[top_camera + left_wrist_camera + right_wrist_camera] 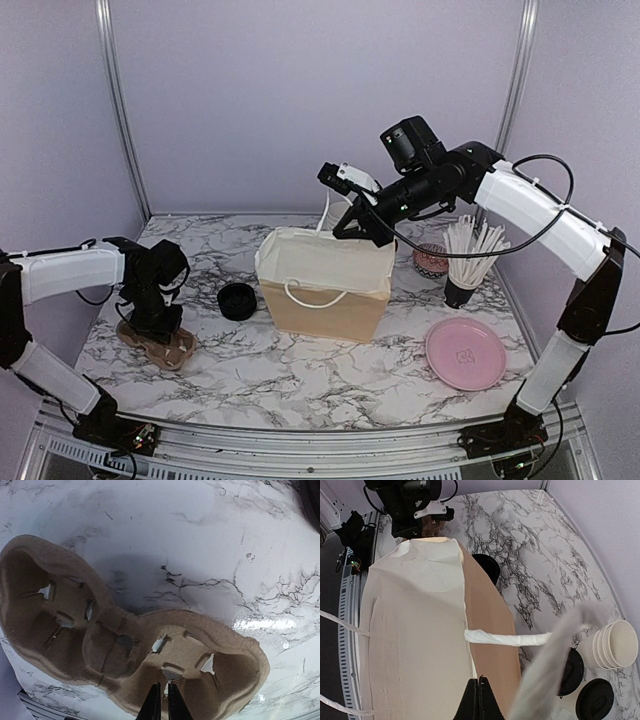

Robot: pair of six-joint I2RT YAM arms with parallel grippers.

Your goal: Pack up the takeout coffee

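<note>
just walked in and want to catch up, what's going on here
The left gripper is pinched on the near rim of the empty cardboard cup carrier, which lies on the marble table. The right gripper is shut on the top rim of the paper bag, holding it up. The takeout coffee, black-lidded, stands untouched beyond the bag beside a stack of lidless cups.
</note>
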